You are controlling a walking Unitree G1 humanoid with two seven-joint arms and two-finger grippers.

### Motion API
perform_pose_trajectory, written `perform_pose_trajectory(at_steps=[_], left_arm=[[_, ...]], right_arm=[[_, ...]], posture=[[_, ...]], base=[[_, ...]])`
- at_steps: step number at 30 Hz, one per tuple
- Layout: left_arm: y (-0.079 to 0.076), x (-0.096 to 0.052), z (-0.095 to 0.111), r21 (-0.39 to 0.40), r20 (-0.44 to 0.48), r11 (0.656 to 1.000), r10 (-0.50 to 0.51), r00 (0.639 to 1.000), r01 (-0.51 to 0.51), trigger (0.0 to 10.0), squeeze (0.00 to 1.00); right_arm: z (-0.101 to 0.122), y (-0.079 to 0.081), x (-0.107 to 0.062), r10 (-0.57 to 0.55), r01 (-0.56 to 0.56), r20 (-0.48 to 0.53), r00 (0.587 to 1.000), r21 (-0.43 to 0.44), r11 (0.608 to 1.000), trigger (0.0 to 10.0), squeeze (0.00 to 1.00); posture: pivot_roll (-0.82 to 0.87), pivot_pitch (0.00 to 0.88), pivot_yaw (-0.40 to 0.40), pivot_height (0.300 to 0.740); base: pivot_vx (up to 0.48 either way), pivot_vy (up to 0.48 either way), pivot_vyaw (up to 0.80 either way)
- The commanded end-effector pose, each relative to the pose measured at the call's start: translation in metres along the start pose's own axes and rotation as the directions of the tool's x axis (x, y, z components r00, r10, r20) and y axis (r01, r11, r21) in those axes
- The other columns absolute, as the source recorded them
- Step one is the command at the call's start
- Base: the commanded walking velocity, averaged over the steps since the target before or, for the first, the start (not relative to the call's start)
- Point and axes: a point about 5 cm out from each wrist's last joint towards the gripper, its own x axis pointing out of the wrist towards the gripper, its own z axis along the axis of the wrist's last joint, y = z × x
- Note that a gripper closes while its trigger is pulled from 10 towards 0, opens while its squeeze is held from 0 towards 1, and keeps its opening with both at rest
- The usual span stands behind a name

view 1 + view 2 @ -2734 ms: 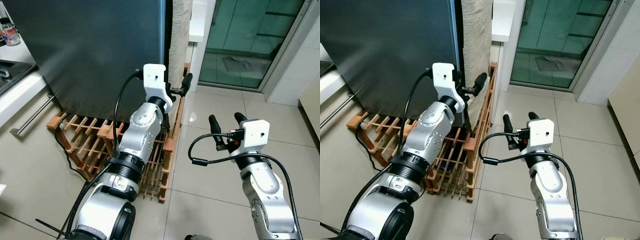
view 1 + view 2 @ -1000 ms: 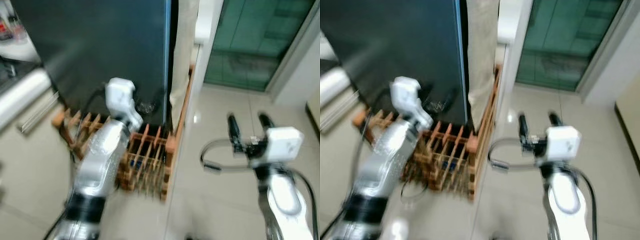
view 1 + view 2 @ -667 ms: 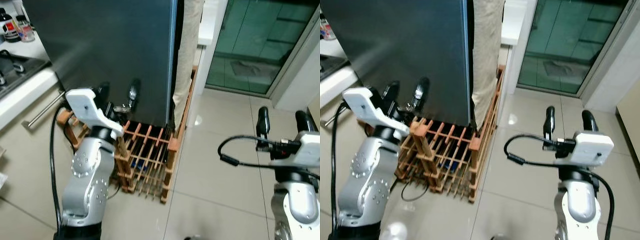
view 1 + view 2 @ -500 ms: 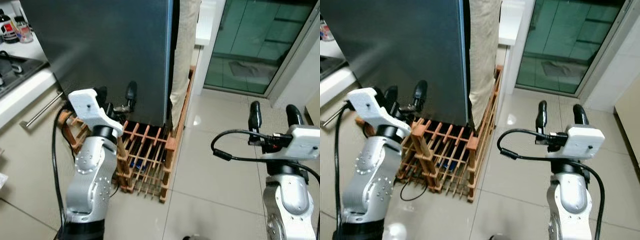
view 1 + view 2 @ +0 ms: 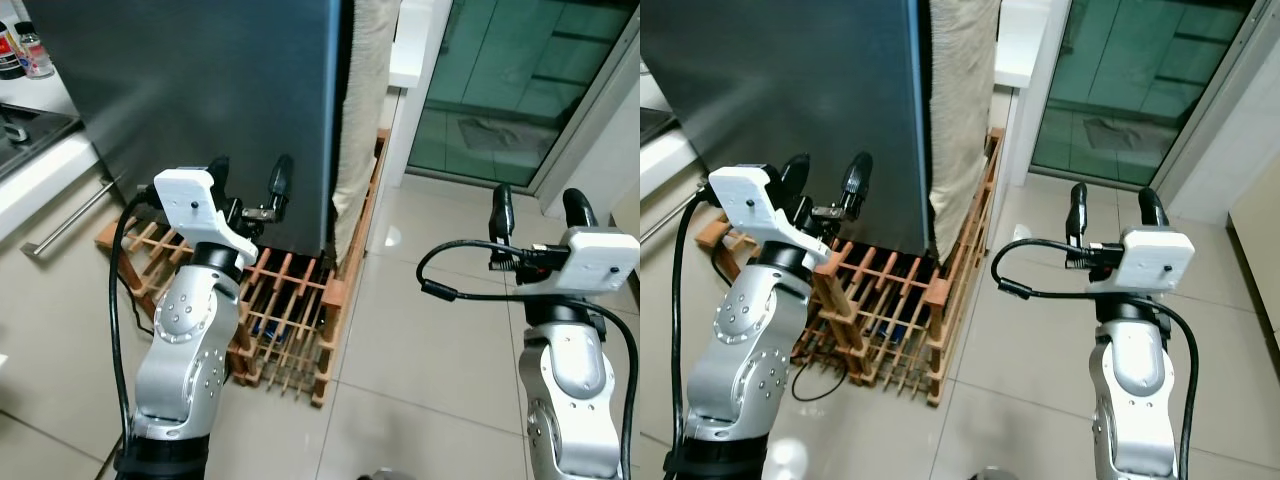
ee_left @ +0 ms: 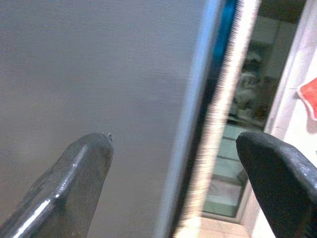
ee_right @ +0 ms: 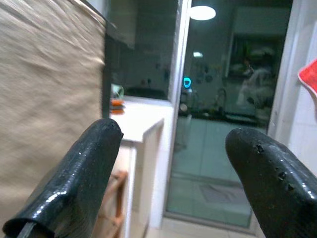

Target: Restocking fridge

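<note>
Grey fridge door (image 5: 200,90) | left gripper (image 5: 247,178) spread | counter bottles (image 5: 22,50)

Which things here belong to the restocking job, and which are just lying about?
Job: fridge, closed; left gripper open before its door; right gripper open over the floor.

Lying about: wooden rack, beige cloth, bottles, glass door.

One fridge (image 5: 200,90), one wooden rack (image 5: 290,320), two bottles (image 5: 20,50).

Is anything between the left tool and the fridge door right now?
Nothing visible. The left tool is open and raised in front of the dark fridge door, above the wooden rack, with only air between them.
</note>
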Motion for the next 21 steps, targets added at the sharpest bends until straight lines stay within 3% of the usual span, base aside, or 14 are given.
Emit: perform_pose_trajectory(at_steps=[1, 7, 9, 13, 17, 21], left_arm=[[-0.003, 0.004, 0.001, -0.002, 0.007, 1.0, -0.021, 1.0, 0.021, 10.0, 0.0], [-0.001, 0.009, -0.002, -0.03, -0.004, 1.0, -0.01, 1.0, 0.01, 10.0, 0.0], [0.001, 0.018, -0.008, 0.014, -0.046, 1.0, 0.012, 0.999, -0.011, 10.0, 0.0], [-0.001, 0.025, -0.008, 0.033, -0.042, 0.999, 0.002, 0.999, -0.001, 10.0, 0.0], [-0.005, 0.025, -0.007, 0.026, -0.02, 1.0, -0.011, 1.0, 0.011, 10.0, 0.0], [-0.001, 0.023, 0.007, -0.015, 0.065, 1.0, 0.028, 0.997, -0.027, 10.0, 0.0]], right_arm=[[0.0, -0.001, 0.002, 0.007, -0.007, 0.008, 1.0, -0.005, 1.0, 10.0, 0.0], [-0.002, 0.001, 0.006, 0.028, -0.028, -0.001, 1.0, -0.007, 1.0, 10.0, 0.0], [-0.004, 0.003, 0.007, 0.04, -0.04, -0.007, 0.999, -0.007, 0.999, 10.0, 0.0], [-0.006, 0.005, 0.008, 0.066, -0.066, -0.017, 0.998, -0.009, 0.998, 10.0, 0.0], [-0.003, 0.005, 0.009, 0.073, -0.073, -0.008, 0.997, -0.023, 0.997, 10.0, 0.0], [0.017, -0.002, 0.007, 0.042, -0.035, 0.098, 0.994, -0.076, 0.997, 10.0, 0.0]], posture=[[-0.12, 0.0, 0.004, 0.74], [-0.12, 0.0, 0.006, 0.74], [-0.12, 0.0, 0.001, 0.74], [-0.13, 0.0, -0.002, 0.74], [-0.14, 0.0, -0.003, 0.74], [-0.14, 0.0, -0.009, 0.74]], base=[[0.0, -0.45, 0.0], [0.044, -0.286, 0.0], [0.0, 0.0, 0.0], [0.0, 0.0, 0.0], [0.0, 0.0, 0.0], [0.0, 0.0, 0.0]])
